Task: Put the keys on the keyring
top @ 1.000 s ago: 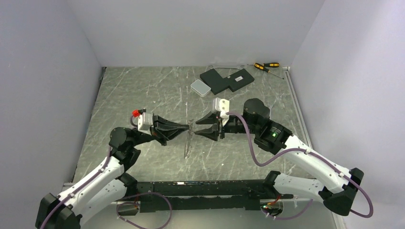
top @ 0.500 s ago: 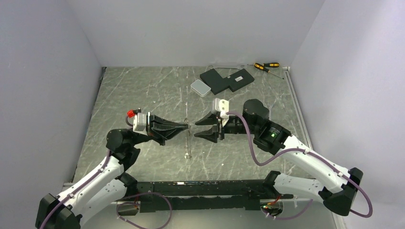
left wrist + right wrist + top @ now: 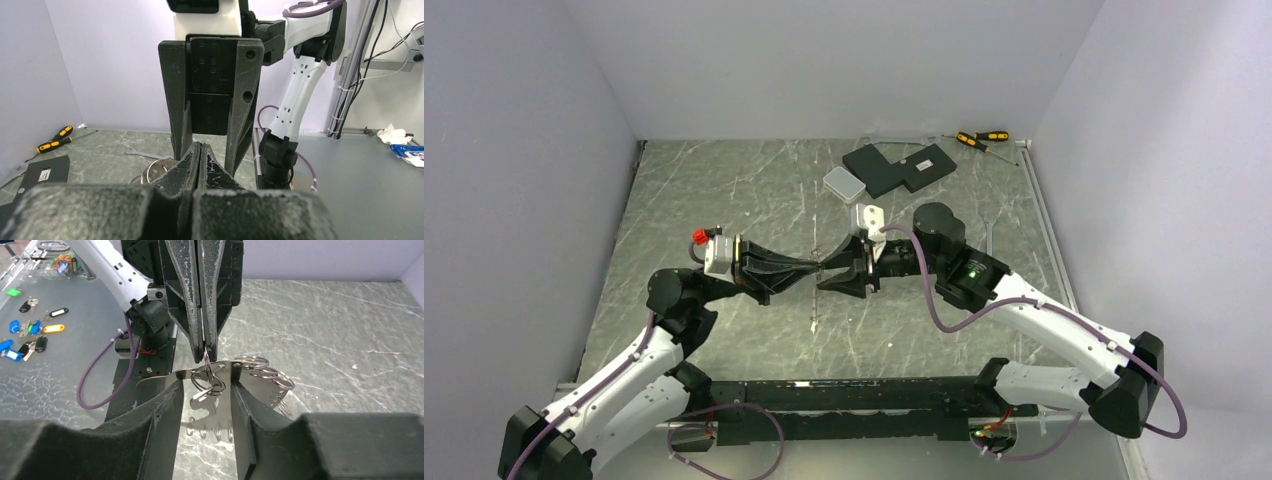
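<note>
My left gripper [image 3: 813, 266] is shut, and in the right wrist view its tips [image 3: 204, 352] pinch a small split ring [image 3: 206, 362]. A tiny silvery key [image 3: 202, 395] hangs from that ring. Behind it hangs the keyring [image 3: 260, 382], a wide silvery piece carrying several small rings. It shows as a thin sliver in the top view [image 3: 816, 305]. My right gripper [image 3: 206, 386] is open, with its fingers on either side of the key and not touching it. In the left wrist view my shut left gripper [image 3: 200, 148] sits between the right fingers [image 3: 245, 100], with rings [image 3: 155, 170] beside it.
A thin wrench [image 3: 990, 236] lies behind the right arm. A small white box [image 3: 844, 183] and black flat boxes [image 3: 899, 167] sit at the back. Yellow-handled screwdrivers [image 3: 981, 139] lie by the back wall. The arms' base rail [image 3: 844, 405] runs along the near edge.
My right gripper has moved left, and its open fingers now straddle the left fingertips and the hanging key. My left gripper drew back slightly, still shut on the ring.
</note>
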Action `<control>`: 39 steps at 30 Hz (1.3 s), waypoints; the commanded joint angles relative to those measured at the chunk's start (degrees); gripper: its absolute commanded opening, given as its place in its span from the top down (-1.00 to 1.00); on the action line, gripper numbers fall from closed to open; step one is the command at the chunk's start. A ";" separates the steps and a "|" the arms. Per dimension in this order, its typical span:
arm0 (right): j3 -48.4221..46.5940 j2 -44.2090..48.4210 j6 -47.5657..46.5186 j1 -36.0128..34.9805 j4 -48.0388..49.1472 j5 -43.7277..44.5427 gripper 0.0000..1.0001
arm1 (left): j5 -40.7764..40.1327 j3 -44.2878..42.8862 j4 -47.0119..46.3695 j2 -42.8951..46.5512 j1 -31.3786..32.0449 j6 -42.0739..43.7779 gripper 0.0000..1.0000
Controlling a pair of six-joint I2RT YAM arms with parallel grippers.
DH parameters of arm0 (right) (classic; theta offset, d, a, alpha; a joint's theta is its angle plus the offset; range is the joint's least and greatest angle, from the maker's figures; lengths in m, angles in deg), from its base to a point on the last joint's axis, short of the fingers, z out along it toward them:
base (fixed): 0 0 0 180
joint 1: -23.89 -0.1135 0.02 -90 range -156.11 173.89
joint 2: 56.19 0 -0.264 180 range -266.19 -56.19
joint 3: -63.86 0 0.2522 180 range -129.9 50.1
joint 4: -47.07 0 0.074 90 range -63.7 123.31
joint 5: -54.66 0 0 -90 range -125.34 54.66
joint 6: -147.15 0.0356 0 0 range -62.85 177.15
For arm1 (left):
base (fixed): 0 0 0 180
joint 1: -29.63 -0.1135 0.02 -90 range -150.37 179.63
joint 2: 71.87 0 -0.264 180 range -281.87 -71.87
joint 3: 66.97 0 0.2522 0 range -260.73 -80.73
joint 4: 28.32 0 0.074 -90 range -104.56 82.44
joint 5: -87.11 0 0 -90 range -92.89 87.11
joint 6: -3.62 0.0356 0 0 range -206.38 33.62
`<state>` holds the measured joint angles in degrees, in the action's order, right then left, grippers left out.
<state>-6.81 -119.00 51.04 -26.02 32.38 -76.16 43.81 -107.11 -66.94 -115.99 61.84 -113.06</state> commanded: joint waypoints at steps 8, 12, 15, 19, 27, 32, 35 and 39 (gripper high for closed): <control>-0.32 -1.17 0.83 0.16 4.44 -2.56 0.52 | -0.25 -3.11 -3.72 -0.63 -0.05 -1.07 1.00; -1.32 -0.40 -1.59 0.16 1.31 -0.53 0.16 | -0.47 -3.55 -0.58 0.02 -0.04 0.49 1.00; -1.52 1.00 -2.90 0.16 -1.18 1.95 0.05 | -0.98 -3.48 1.17 0.91 -0.09 1.50 1.00; -0.63 3.06 -2.85 0.16 -0.04 2.31 0.06 | -0.96 -3.47 1.12 1.01 -0.04 1.25 1.00; -0.32 5.17 -2.43 0.16 0.66 3.36 0.14 | -0.26 -3.54 0.16 0.12 -0.08 0.37 1.00; -0.73 4.55 -2.07 0.16 2.66 2.93 0.29 | -0.02 -3.34 -1.22 -0.54 -0.07 -0.45 1.00; -0.77 4.07 -1.98 0.16 3.18 2.27 0.45 | -0.10 -3.17 -1.59 -0.75 -0.04 -0.69 1.00; -1.14 3.27 -1.98 0.16 3.24 1.56 0.68 | -0.23 -2.90 -1.98 -0.80 -0.06 -0.75 1.00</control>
<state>-6.74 -115.24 49.23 -25.91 32.40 -73.34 43.81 -107.87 -64.64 -116.90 61.84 -113.08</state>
